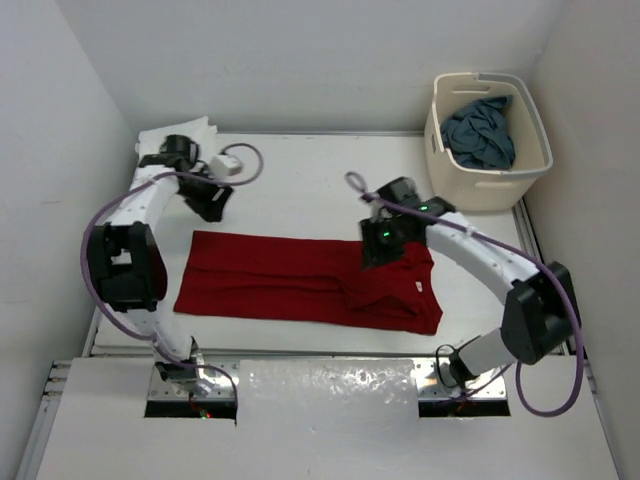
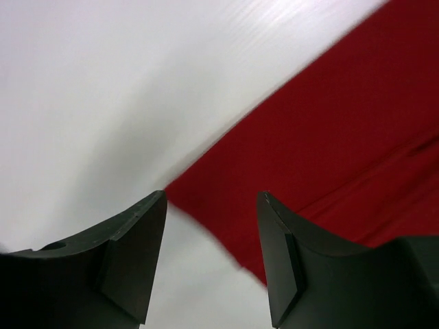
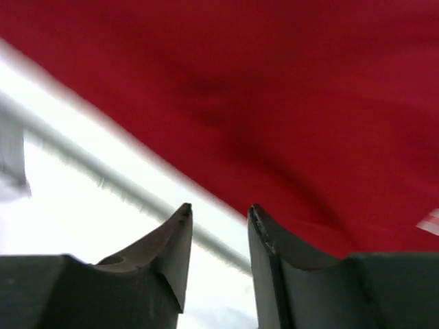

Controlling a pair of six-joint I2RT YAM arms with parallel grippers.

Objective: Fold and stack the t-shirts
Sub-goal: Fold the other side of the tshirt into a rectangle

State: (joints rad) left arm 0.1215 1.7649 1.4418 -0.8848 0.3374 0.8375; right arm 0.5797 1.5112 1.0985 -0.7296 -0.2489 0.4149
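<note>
The bright red t-shirt [image 1: 300,280] lies flat across the middle of the table, folded into a long strip. My left gripper [image 1: 212,208] hovers just past the shirt's far left corner. In the left wrist view it [image 2: 212,195] is open, with nothing between the fingers and the red corner [image 2: 329,130] ahead. My right gripper [image 1: 376,254] sits over the shirt's far right edge. In the right wrist view it [image 3: 219,208] is open and empty, just off the red cloth [image 3: 274,89]. The slate blue-grey t-shirt [image 1: 482,132] lies in the basket. The white t-shirt [image 1: 185,130] is bunched at the far left corner.
The cream laundry basket [image 1: 447,168] stands at the back right corner of the table. A small white box [image 1: 228,163] on a purple cable is mounted on the left arm's wrist. Walls close in the table on the left, back and right.
</note>
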